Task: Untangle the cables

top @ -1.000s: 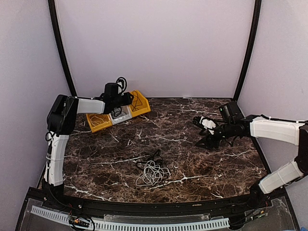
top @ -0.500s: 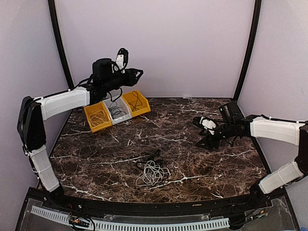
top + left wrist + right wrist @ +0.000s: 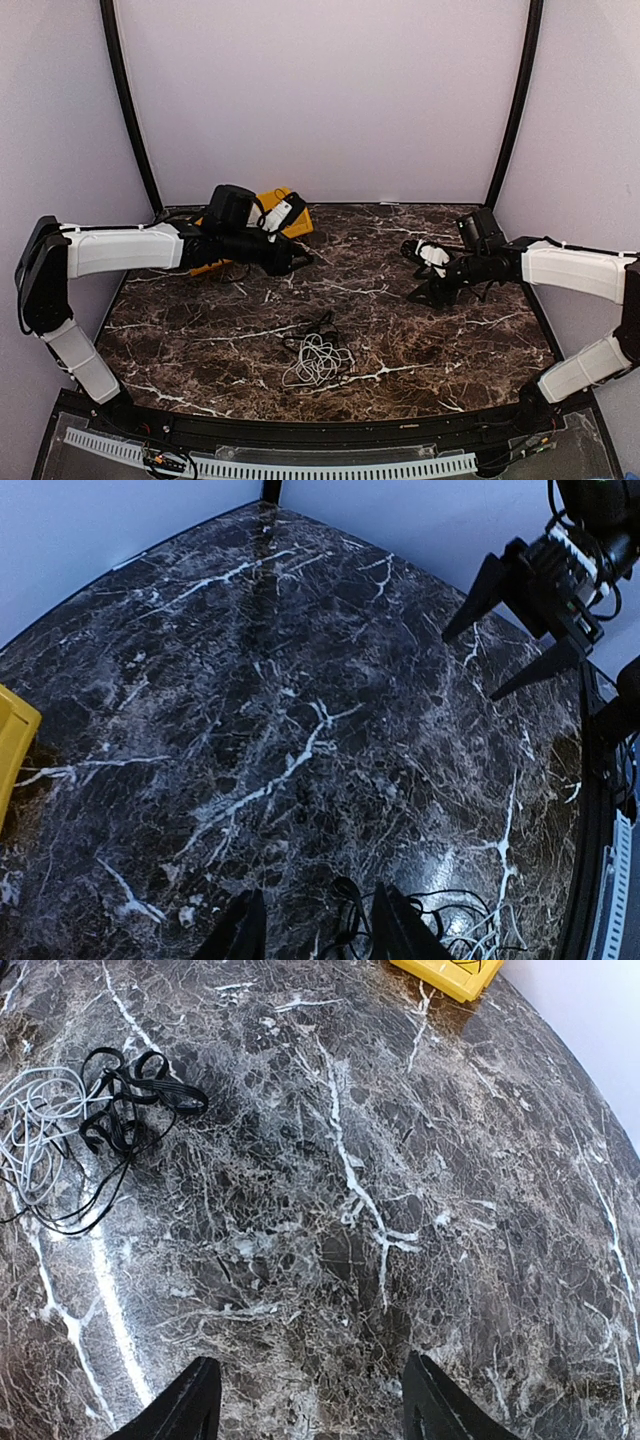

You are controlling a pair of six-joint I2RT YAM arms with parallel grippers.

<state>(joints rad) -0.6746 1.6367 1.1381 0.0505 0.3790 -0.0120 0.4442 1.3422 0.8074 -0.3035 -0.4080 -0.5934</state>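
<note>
The cables point(image 3: 318, 355) lie in a palm-sized tangle on the dark marble table, white loops with black cord at the far side. My left gripper point(image 3: 300, 260) is open and empty, raised over the table, behind and left of the tangle. In the left wrist view the black loops point(image 3: 352, 920) show between and beyond my open left gripper point(image 3: 318, 935), with white strands point(image 3: 480, 942) to the right. My right gripper point(image 3: 412, 273) is open and empty at mid right. In the right wrist view my right gripper point(image 3: 312, 1405) points at bare marble, with the tangle point(image 3: 90, 1120) far off.
Yellow bins point(image 3: 285, 208) stand at the back left, mostly hidden behind my left arm; one corner shows in the right wrist view point(image 3: 450, 972) and an edge in the left wrist view point(image 3: 12, 742). Black frame posts point(image 3: 515, 100) flank the back wall.
My left arm has swung away from above the bins and reached toward the middle of the table, nearer the tangle. My right arm and the cables have not moved.
</note>
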